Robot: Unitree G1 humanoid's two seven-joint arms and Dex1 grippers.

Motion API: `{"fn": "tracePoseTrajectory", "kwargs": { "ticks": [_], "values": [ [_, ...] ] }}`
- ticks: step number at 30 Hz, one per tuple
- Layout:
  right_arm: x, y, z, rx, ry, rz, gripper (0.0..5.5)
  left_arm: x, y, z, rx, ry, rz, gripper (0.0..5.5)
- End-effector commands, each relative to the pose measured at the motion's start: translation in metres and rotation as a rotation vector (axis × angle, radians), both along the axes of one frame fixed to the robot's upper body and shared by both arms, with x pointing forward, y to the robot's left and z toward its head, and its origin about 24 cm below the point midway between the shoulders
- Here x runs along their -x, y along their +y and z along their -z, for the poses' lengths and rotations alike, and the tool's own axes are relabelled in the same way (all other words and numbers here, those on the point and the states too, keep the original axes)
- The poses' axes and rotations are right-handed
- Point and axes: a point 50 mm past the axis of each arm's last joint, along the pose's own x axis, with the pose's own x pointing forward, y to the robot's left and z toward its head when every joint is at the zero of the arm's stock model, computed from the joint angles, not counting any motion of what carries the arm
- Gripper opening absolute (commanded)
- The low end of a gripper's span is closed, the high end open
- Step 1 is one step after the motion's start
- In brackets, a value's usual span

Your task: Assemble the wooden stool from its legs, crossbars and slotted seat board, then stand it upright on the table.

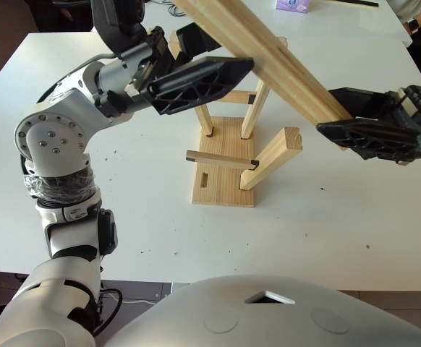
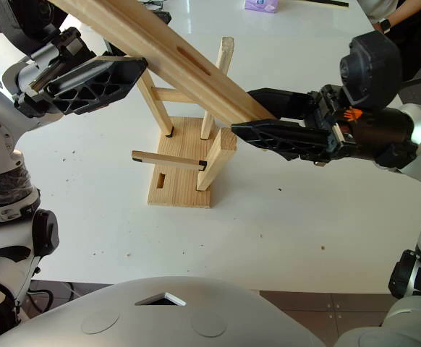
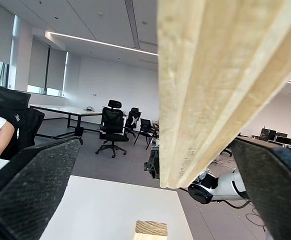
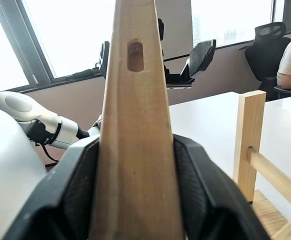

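Observation:
A long slotted stool leg (image 1: 268, 54) slants in the air above the table. My right gripper (image 1: 328, 112) is shut on its lower end, both black pads pressed to its sides in the right wrist view (image 4: 135, 142). My left gripper (image 1: 228, 50) straddles the leg's upper part; the left wrist view shows one finger (image 3: 35, 185) well clear of the wood, so it stands open. Under it, a wooden board (image 1: 223, 188) lies flat on the table. Upright legs (image 1: 256, 108) and a leaning leg (image 1: 272, 155) rise from it, joined by crossbars (image 1: 221, 159).
The white table (image 1: 341, 217) has free room to the left and right of the assembly and toward its front edge. A small purple box (image 1: 292, 6) sits far back. Tiny specks of debris dot the tabletop.

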Motion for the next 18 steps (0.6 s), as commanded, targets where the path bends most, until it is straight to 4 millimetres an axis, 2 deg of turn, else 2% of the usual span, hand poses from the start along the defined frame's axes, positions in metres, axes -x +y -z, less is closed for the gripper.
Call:
{"fn": "tracePoseTrajectory", "kwargs": {
  "ticks": [1,10,18],
  "values": [
    [-0.003,0.007,-0.006,0.022,-0.024,-0.045,2.06,0.004,-0.006,-0.004,0.003,-0.018,0.027,5.4],
    [-0.014,0.012,-0.018,0.032,-0.066,-0.073,2.06,0.014,-0.014,-0.009,0.021,-0.039,0.078,5.4],
    [-0.02,0.011,-0.014,0.064,-0.065,-0.089,2.06,0.013,-0.013,-0.018,0.066,-0.035,0.083,4.29]
  ]
}}
